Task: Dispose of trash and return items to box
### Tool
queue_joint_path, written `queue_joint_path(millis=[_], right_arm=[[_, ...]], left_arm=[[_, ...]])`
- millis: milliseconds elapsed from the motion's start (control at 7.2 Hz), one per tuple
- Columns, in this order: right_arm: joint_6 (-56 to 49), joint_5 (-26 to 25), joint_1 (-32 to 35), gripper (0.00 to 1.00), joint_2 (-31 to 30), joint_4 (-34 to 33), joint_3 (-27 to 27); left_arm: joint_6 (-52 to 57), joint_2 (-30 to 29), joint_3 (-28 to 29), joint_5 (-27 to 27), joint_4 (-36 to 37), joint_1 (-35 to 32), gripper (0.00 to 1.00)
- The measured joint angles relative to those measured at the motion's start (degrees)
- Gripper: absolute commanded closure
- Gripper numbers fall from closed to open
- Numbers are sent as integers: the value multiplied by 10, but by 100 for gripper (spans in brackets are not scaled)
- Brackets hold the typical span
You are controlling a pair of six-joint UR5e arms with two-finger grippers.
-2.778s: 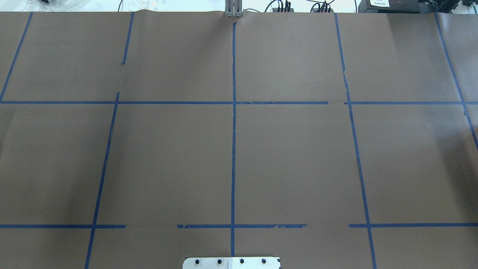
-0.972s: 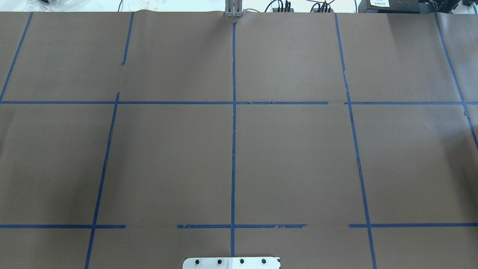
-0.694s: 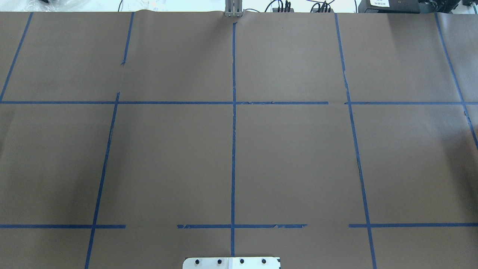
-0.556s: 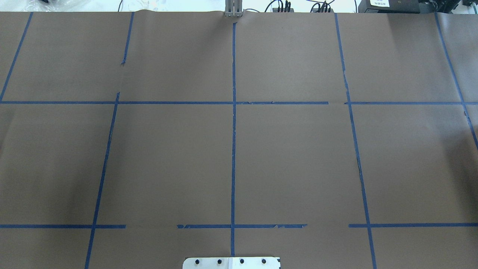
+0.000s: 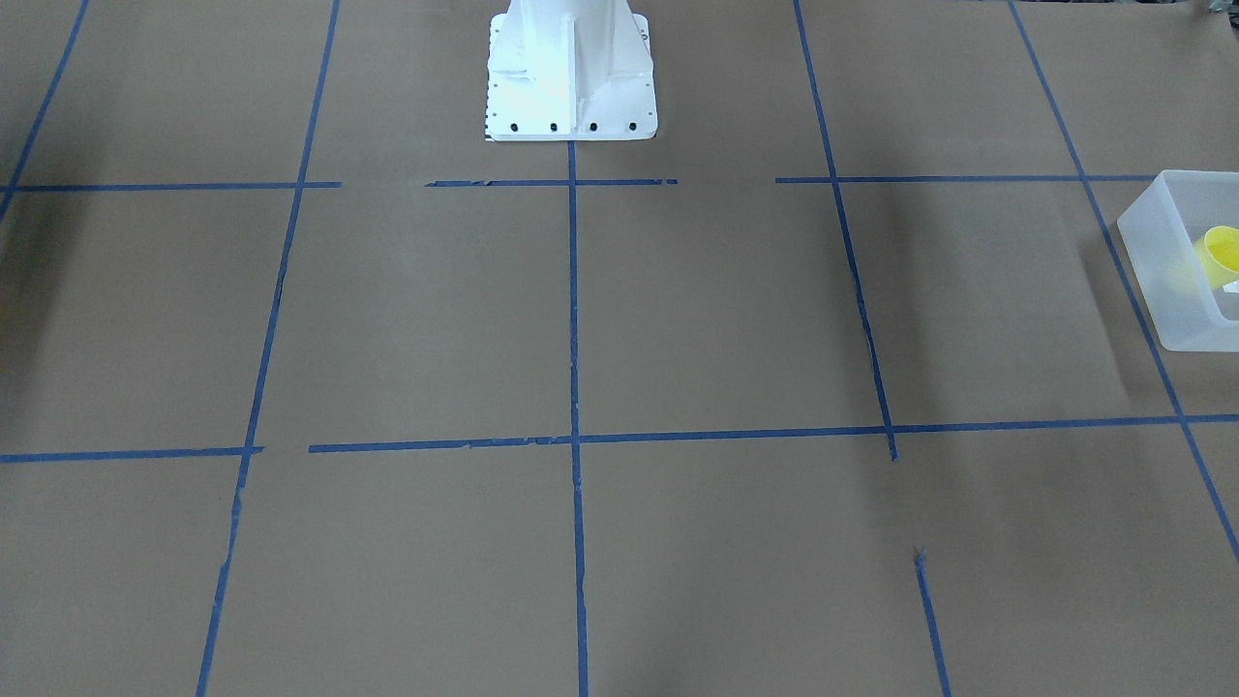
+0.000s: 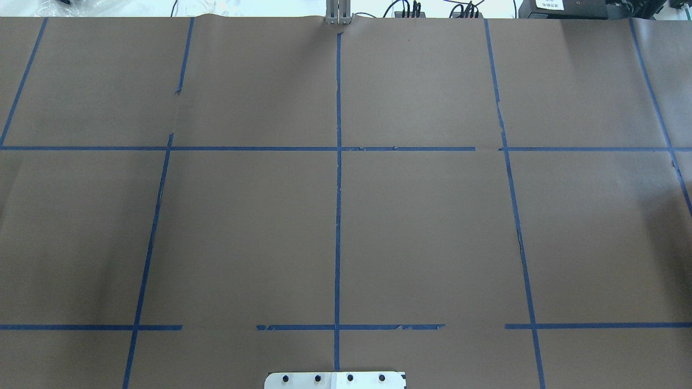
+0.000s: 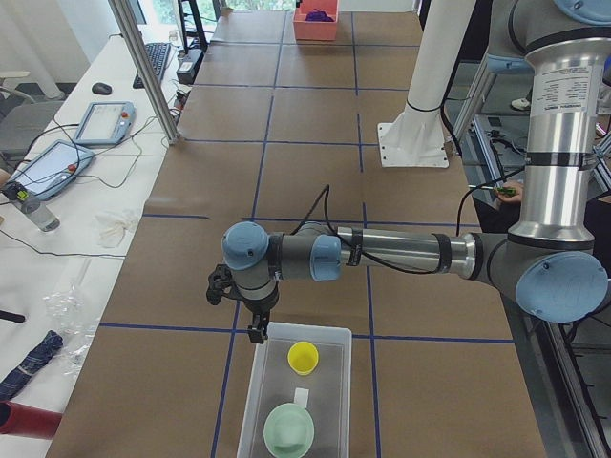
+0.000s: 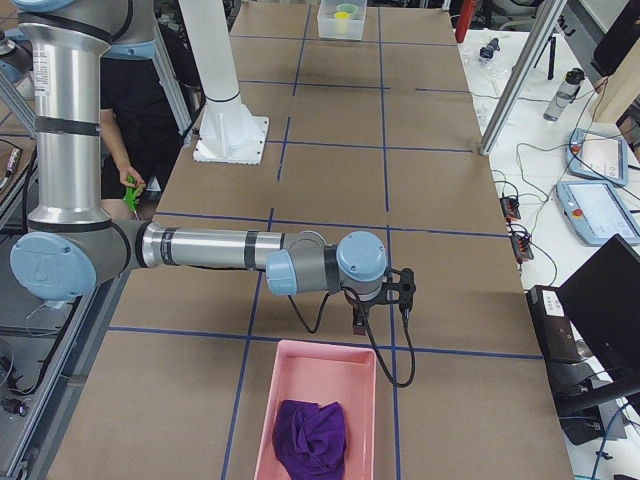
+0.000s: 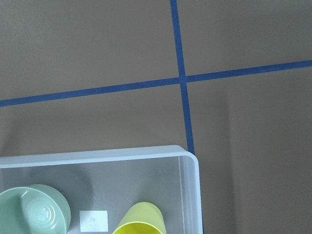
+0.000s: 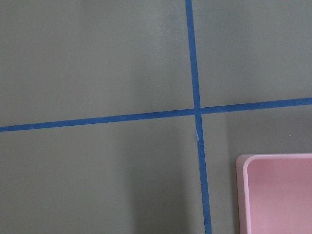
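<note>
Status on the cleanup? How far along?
Done: yellow cup and green bowl sit in the box; purple cloth lies in the pink bin. In hand: nothing seen; left gripper and right gripper hang near the bins. Left: nothing loose shows.

Overhead change: nothing is shifting between the earlier pictures and now.
Surface: the table (image 6: 432, 232) and its blue tape lines (image 6: 338, 216) are lying exactly as before.
Lower centre of frame: the base plate (image 6: 335, 380) is staying put.
Far edges: the soft shadows (image 6: 667, 248) are looking the same; any drift is too faint to tell.
Other views: they are lacking earlier pictures, so change there cannot be told.
</note>
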Motion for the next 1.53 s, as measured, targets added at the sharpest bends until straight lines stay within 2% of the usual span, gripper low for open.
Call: queue_joint_path(millis=[694, 1528], right_arm=[[0, -8, 0, 0, 0, 0, -2], [-6, -46, 0, 0, 1, 4, -2]], left_arm=[[-1, 1, 1, 0, 0, -2, 0], [-15, -2, 2, -1, 0, -13, 0]])
